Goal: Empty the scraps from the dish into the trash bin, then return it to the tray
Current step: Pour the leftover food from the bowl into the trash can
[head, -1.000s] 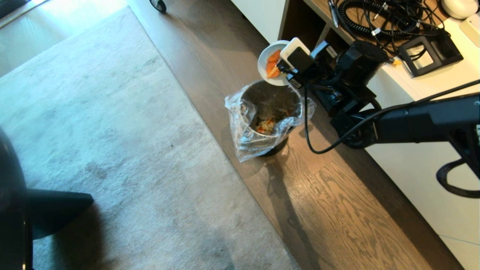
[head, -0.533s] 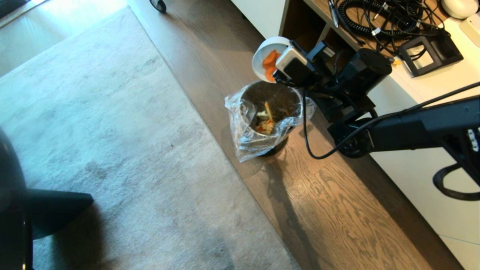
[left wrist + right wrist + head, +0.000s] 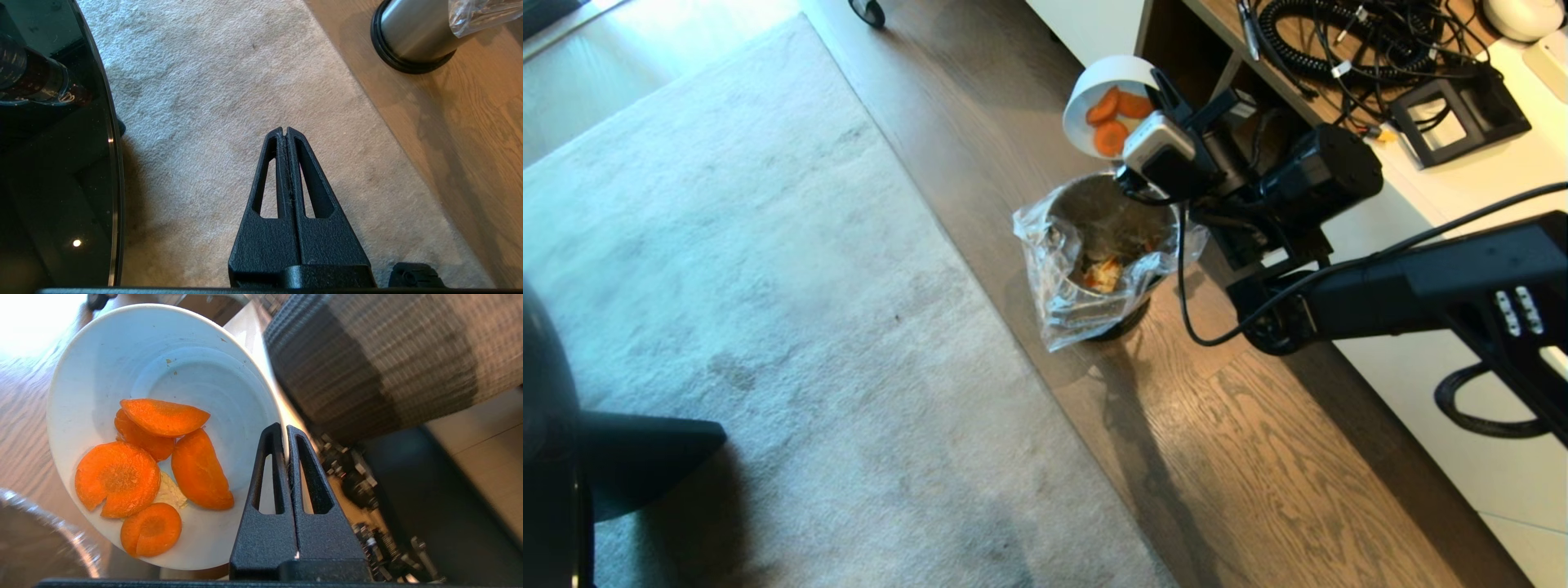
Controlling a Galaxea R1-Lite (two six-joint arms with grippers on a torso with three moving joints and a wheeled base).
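Note:
My right gripper [image 3: 1164, 90] is shut on the rim of the dish [image 3: 1085, 88], a small white bowl held steeply tipped above the far edge of the trash bin [image 3: 1094, 192]. In the right wrist view the gripper [image 3: 284, 428] clamps the dish [image 3: 196, 375] at its edge. Orange carrot scraps [image 3: 118, 477] and a pale bit still cling inside the dish. More scraps [image 3: 1104, 273] lie at the bottom of the bag-lined silver bin, whose base [image 3: 416, 32] shows in the left wrist view. My left gripper [image 3: 285, 130] hangs shut and empty over the carpet. The tray is out of view.
The bin stands on the wood floor [image 3: 1241, 441] between the grey carpet [image 3: 768, 286] and a white cabinet [image 3: 1421, 359] with cables on top. The glossy black round table [image 3: 53, 163] lies beside my left gripper. A caster wheel [image 3: 870, 10] shows at the far end.
The right wrist rolled and lifted the dish, tipping it more steeply. Pale strips dropped from it into the bin. Carrot slices stay in the dish. The left arm has not moved.

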